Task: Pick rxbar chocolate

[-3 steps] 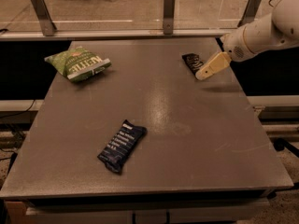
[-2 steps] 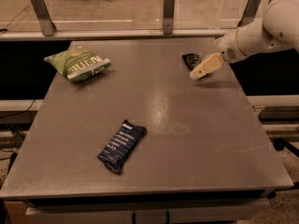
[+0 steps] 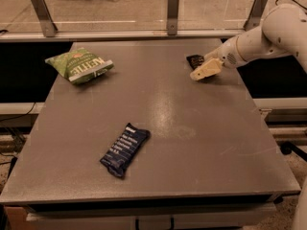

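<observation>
The rxbar chocolate (image 3: pixel 194 60) is a small flat black wrapper at the far right of the grey table (image 3: pixel 192 143). Only its left end shows; the rest is hidden behind my gripper. My gripper (image 3: pixel 204 72) reaches in from the right on a white arm (image 3: pixel 268 35), with its cream fingers (image 3: pixel 207 68) low over the table, right at the bar's near side. I cannot tell whether it touches the bar.
A larger dark navy-blue bar wrapper (image 3: pixel 124 149) lies at the front middle-left of the table. A green chip bag (image 3: pixel 79 65) lies at the far left. A railing with metal posts (image 3: pixel 172 11) runs behind the table's far edge.
The gripper has moved a little to the left and lower, closer over the black bar, and now hides more of it. The other packages have not moved.
</observation>
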`<state>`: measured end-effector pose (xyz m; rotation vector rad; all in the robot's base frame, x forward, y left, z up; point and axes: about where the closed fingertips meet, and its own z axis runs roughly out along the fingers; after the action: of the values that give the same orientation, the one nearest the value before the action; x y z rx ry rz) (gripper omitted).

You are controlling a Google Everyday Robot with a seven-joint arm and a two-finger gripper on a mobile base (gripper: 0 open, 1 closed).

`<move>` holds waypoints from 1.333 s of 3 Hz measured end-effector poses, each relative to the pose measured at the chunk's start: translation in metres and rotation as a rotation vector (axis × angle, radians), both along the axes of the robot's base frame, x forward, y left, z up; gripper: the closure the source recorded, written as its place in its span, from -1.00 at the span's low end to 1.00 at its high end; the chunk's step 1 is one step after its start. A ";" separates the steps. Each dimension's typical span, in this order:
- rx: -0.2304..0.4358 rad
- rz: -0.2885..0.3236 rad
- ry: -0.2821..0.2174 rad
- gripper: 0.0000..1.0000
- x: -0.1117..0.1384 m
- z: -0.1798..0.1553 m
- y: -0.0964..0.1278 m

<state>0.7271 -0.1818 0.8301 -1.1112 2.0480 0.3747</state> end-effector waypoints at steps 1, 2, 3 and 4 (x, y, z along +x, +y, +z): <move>0.008 0.021 0.005 0.28 0.000 0.005 0.006; 0.017 0.080 -0.025 0.74 -0.006 0.030 0.019; 0.042 0.195 -0.070 1.00 -0.021 0.063 0.049; 0.116 0.327 -0.097 1.00 -0.041 0.087 0.076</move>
<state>0.6858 -0.1058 0.9173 -1.3665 1.7379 0.5817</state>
